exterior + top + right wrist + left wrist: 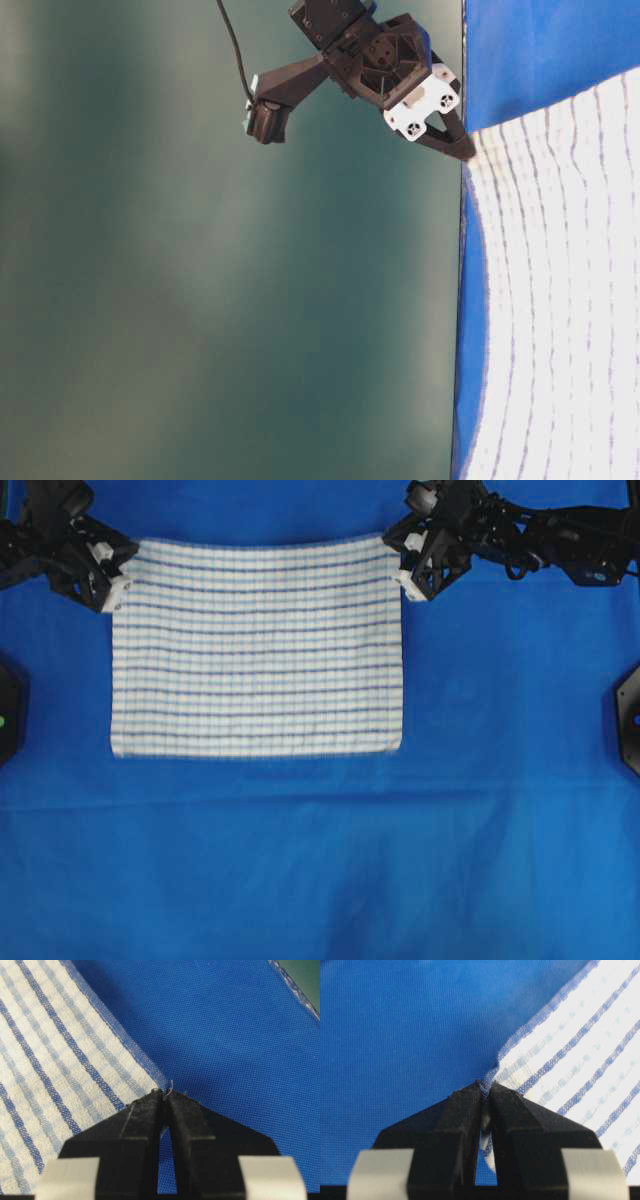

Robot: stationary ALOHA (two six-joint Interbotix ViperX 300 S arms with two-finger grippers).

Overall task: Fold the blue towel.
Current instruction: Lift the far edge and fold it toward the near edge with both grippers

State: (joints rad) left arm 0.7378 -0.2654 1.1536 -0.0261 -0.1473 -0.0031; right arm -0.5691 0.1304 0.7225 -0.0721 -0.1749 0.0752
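The blue towel (256,645), white with dark-blue and light-blue checked stripes, lies spread flat on the plain blue sheet (320,860). My left gripper (118,580) sits at its far left corner. In the left wrist view the left gripper (485,1087) is shut, with the towel (580,1045) corner pinched between the tips. My right gripper (405,580) sits at the far right corner. In the right wrist view it (164,1092) is shut on the towel (60,1060) corner tip. The table-level view shows one gripper (465,150) pinching a corner of the towel (560,300).
The blue sheet covers the whole table. Black arm bases stand at the left edge (10,710) and the right edge (630,715). The sheet's hem (295,990) runs close behind the right gripper, with green surface beyond it.
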